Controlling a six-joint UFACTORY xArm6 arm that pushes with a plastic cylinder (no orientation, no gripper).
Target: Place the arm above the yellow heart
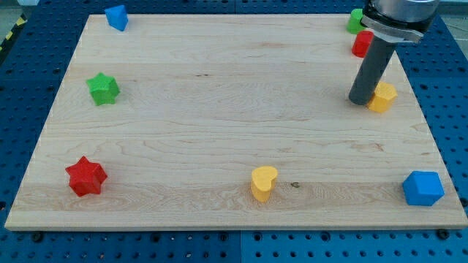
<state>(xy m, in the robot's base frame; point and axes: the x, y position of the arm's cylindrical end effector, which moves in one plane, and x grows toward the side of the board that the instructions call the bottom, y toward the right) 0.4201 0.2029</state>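
Observation:
The yellow heart lies near the bottom edge of the wooden board, a little right of centre. My tip stands at the view's right, far up and right of the heart. It touches or nearly touches the left side of a yellow hexagon block.
A red block and a green block sit partly hidden behind the rod at top right. A blue block is at bottom right, a red star at bottom left, a green star at left, a blue block at top left.

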